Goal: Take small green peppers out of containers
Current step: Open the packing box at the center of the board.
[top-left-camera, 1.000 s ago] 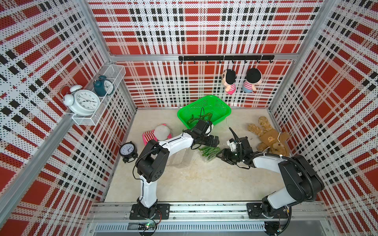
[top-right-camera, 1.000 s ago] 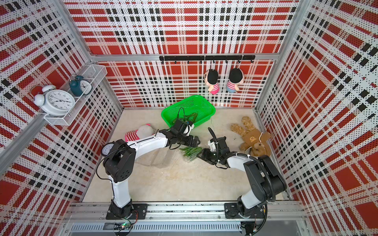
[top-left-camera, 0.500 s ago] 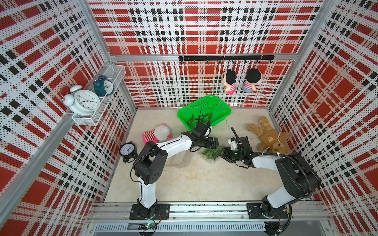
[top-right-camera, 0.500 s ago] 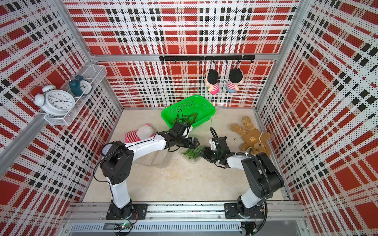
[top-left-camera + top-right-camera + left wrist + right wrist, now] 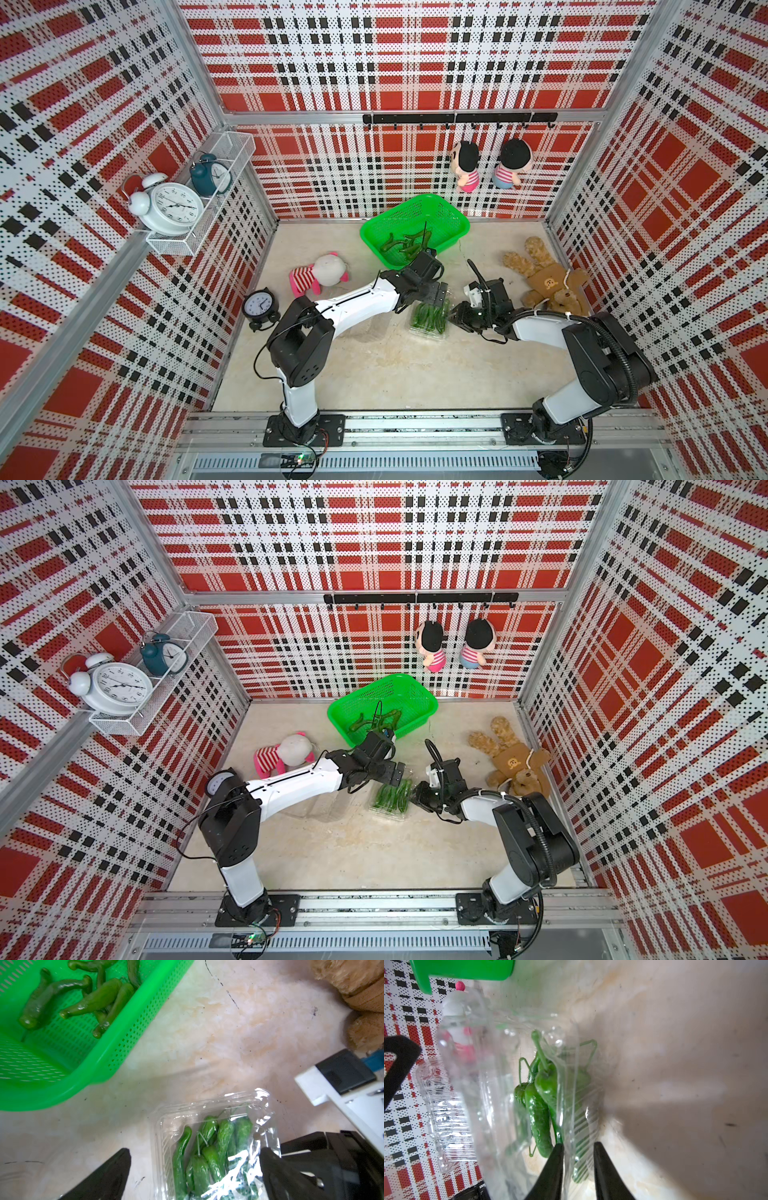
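A clear clamshell container (image 5: 427, 332) (image 5: 388, 812) lies mid-table with its lid up, holding several small green peppers (image 5: 207, 1147) (image 5: 542, 1095). My left gripper (image 5: 436, 296) (image 5: 193, 1159) hovers open over its far end, one finger on each side of the tray. My right gripper (image 5: 455, 318) (image 5: 579, 1144) is at the container's right edge. Its jaws are narrow, one finger inside and one outside the ribbed plastic wall. A second, empty container (image 5: 370, 328) (image 5: 444, 1105) lies under my left forearm. More peppers (image 5: 405, 245) (image 5: 93, 1001) lie in the green basket (image 5: 455, 220) (image 5: 124, 1043).
A pink striped plush (image 5: 320, 274) and a small black clock (image 5: 259, 303) sit at the left. A brown teddy (image 5: 544, 278) lies at the right, close behind my right wrist. A wire shelf with alarm clocks (image 5: 174, 208) hangs on the left wall and two dolls (image 5: 465, 166) on the back wall.
My left gripper has risen a little over the container, still open. My right gripper has slid onto the container's edge and narrowed its jaws around the wall.
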{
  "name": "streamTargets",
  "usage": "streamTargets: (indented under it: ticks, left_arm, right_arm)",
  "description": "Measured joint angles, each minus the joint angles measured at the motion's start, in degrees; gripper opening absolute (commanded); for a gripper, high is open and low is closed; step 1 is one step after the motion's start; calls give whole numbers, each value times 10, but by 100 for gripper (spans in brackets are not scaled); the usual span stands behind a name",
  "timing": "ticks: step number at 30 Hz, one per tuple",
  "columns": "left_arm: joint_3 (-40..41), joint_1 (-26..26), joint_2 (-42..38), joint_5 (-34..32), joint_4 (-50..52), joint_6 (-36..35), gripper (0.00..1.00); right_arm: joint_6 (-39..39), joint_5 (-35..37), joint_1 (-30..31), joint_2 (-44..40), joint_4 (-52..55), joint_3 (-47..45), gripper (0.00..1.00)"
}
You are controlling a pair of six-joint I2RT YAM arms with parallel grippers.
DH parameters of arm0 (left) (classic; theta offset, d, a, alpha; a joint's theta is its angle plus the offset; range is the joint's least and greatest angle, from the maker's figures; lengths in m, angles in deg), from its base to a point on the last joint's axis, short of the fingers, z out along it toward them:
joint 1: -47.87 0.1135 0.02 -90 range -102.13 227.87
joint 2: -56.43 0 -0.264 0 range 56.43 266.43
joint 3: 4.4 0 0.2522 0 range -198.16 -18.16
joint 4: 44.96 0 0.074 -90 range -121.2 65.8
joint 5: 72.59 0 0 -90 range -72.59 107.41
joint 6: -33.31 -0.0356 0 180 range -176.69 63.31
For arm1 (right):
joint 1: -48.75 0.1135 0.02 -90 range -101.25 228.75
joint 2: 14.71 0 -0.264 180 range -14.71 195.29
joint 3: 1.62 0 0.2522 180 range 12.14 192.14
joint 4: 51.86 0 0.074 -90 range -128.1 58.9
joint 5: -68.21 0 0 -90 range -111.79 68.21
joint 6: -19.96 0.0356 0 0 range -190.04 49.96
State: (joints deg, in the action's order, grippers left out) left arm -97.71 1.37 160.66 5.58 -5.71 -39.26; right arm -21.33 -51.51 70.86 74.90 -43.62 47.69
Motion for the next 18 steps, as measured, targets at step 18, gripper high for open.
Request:
streamTargets:
  ticks: [18]
  left_arm:
    - [-54, 30, -3, 129, 98, 69, 65]
  right_arm:
    - [-4, 19, 14, -13, 48, 33, 0]
